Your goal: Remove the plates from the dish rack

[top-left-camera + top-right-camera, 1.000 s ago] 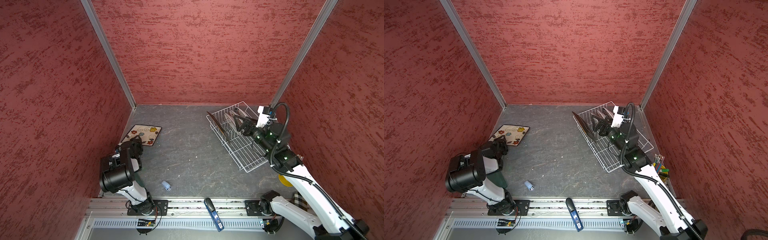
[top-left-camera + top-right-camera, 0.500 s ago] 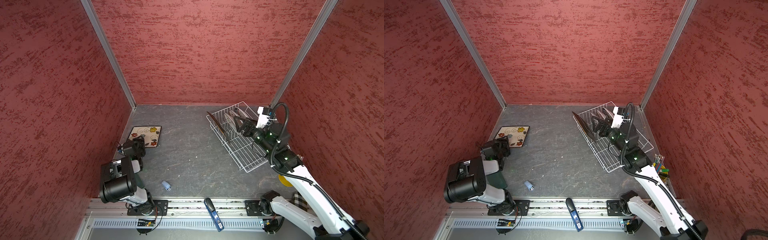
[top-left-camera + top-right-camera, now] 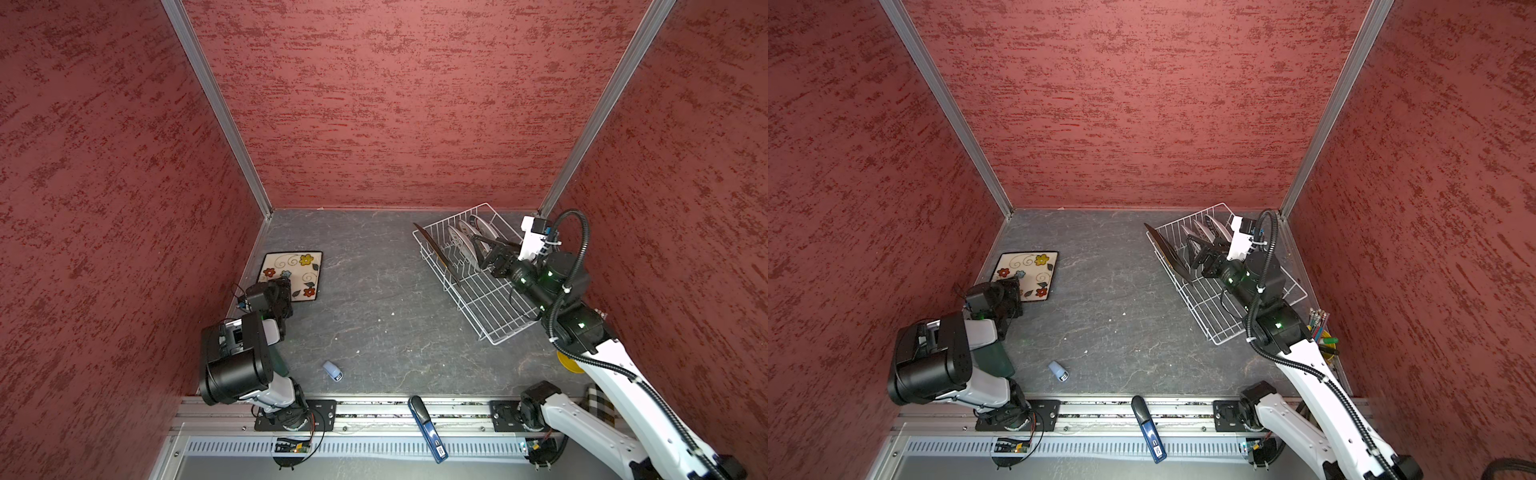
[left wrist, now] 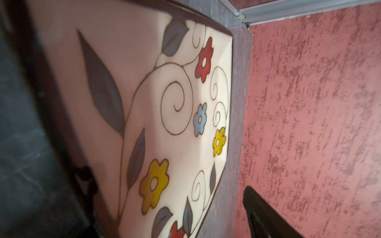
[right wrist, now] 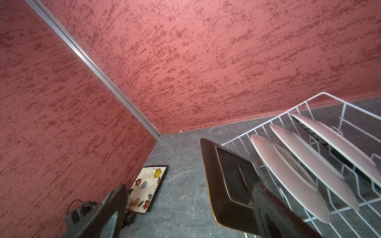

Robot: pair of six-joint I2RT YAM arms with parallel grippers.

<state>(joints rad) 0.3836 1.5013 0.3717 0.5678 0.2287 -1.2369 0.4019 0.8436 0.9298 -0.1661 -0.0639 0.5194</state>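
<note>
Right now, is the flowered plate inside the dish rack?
No, the flowered plate lies flat on the table, far from the dish rack.

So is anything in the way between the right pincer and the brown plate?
No, nothing visible is in the way. The right pincer is open, and in the right wrist view the brown plate shows right between its fingers. The white plates stand beside it, not between.
</note>
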